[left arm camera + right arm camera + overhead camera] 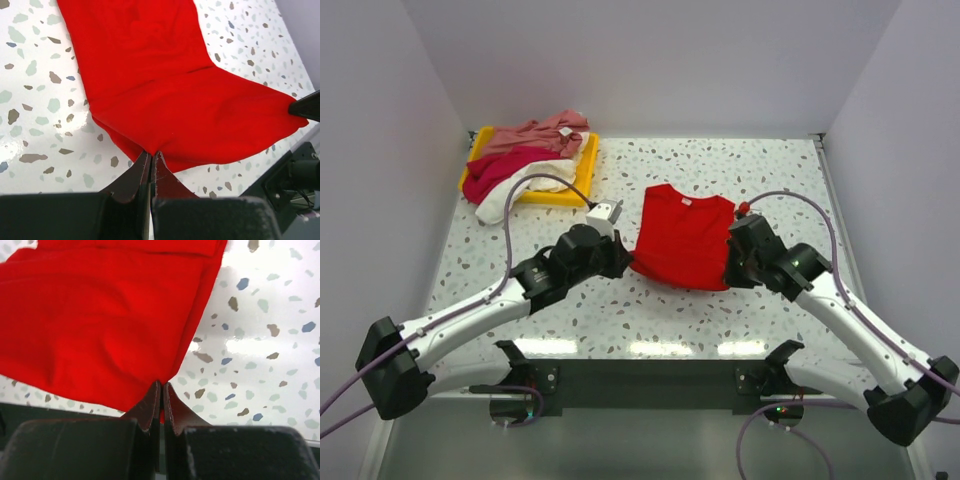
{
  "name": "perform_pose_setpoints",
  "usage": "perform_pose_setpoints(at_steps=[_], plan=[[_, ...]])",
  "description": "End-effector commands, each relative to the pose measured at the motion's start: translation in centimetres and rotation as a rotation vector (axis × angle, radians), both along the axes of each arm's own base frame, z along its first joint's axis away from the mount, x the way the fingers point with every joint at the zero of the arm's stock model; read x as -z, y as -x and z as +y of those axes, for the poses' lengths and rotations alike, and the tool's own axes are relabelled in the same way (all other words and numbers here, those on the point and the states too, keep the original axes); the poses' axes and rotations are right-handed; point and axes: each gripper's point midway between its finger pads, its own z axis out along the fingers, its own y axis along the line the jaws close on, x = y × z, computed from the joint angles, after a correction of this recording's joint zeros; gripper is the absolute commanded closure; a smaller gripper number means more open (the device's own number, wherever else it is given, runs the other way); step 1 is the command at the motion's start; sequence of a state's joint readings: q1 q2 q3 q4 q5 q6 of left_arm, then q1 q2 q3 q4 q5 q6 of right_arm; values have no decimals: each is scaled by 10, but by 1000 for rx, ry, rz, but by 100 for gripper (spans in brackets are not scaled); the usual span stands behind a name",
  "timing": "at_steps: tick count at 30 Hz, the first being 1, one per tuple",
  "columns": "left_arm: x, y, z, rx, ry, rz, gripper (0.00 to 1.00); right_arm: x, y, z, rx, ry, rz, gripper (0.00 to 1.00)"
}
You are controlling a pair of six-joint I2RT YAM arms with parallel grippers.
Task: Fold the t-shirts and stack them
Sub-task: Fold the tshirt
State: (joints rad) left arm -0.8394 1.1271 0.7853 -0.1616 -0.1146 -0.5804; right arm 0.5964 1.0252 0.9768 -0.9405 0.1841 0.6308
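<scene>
Red t-shirt (682, 235) flat on counter (620, 310), near hem raised. Left hand (152, 156) clamped on left hem corner, right hand (161, 387) clamped on right corner. Risk: shallow pinch slips mid-fold; uneven pull skews crease. Other t-shirts (525, 160) heaped on yellow tray (552, 197).

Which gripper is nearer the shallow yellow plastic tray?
Left. The left gripper pinches the bright red cloth t-shirt on the side facing the tray; the right gripper, the opposite side.

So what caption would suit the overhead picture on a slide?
The left gripper and right gripper each pinch a near corner of the red t-shirt; other shirts lie heaped on a yellow tray.
</scene>
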Motion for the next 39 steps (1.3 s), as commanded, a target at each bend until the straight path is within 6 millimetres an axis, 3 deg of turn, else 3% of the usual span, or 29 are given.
perform_pose_setpoints(at_steps=[1,9,12,17,19,20,24,30,39], plan=[[-14,18,2,59,34,-20,100,-13,25,6,-25,-60,10,100],[-25,61,-3,137,71,18,100,-22,53,10,-40,-94,29,100],[-25,65,-6,138,79,38,100,-28,54,9,-39,-109,6,100],[-24,39,-10,67,35,-12,100,-34,33,9,-27,-69,-74,100],[-22,20,-17,51,27,-15,100,-36,12,11,-14,-12,-119,100],[-11,11,-19,47,-13,-4,100,-36,6,9,-4,17,-131,100],[-28,-24,-24,15,-3,-53,100,-38,-31,6,45,98,-162,100],[-29,-52,-29,2,-22,-57,100,-37,-69,-9,99,68,-172,100],[-6,-90,-34,13,-47,-15,100,-16,-110,-16,100,153,-123,100]])
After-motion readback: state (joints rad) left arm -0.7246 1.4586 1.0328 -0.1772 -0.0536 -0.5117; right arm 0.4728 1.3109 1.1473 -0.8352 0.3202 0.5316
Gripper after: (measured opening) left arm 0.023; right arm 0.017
